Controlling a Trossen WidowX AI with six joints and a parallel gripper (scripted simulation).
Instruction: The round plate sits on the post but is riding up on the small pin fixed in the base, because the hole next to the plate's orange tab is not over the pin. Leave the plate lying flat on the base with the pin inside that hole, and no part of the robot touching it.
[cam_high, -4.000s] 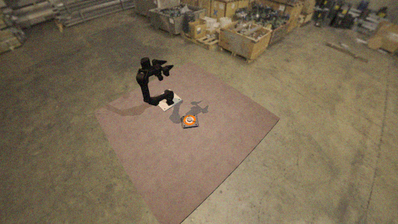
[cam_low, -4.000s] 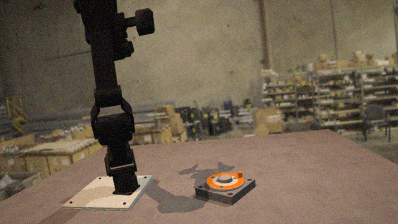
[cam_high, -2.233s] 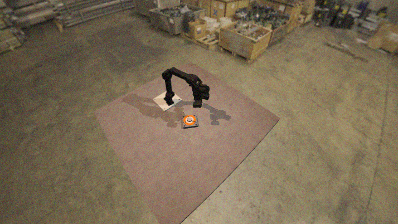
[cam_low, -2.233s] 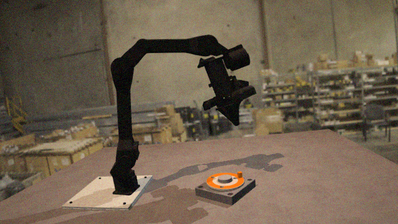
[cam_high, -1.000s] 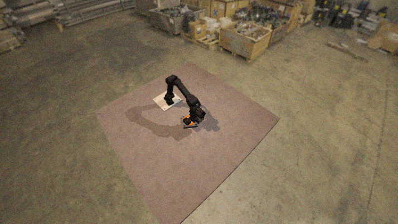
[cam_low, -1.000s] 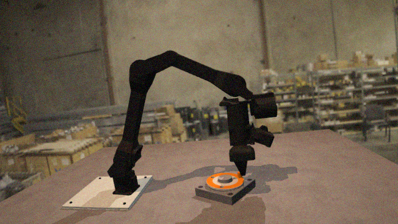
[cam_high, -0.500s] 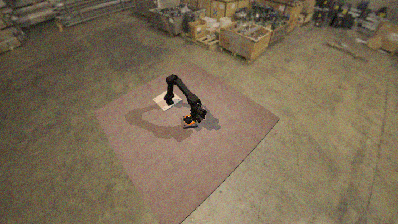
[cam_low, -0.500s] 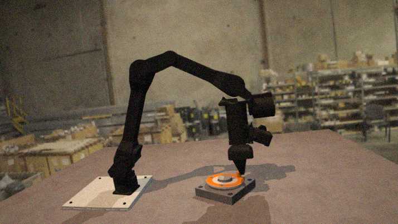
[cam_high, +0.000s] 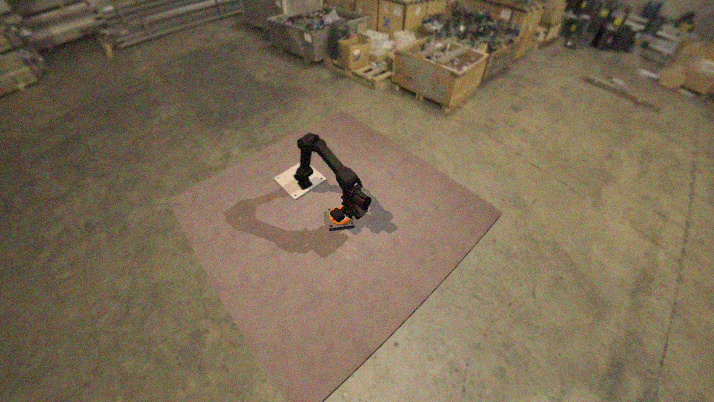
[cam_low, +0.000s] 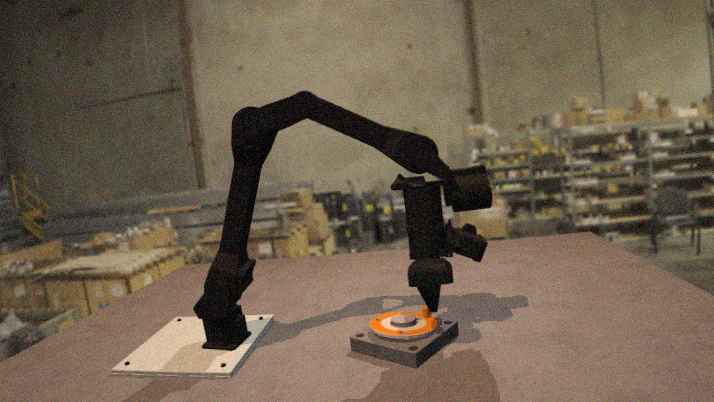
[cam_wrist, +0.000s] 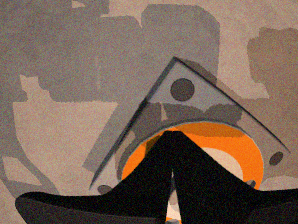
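Beside the small orange tab (cam_low: 426, 311) of the round orange plate (cam_low: 403, 325), the black gripper (cam_low: 430, 304) points straight down. Its fingers are pressed together, pinching nothing.

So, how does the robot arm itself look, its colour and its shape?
The arm is matte black all over, with thick rounded links and boxy joints. It stands on a pale square mounting plate with corner holes. The gripper tapers to a dark, narrow point. No cables or markings are visible.

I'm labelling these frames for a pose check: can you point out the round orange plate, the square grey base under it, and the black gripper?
Round orange plate (cam_low: 384, 325): exterior view, left of ring.
Square grey base (cam_low: 380, 351): exterior view, front left side wall.
Black gripper (cam_low: 430, 305): exterior view, closed fingertips by the tab.
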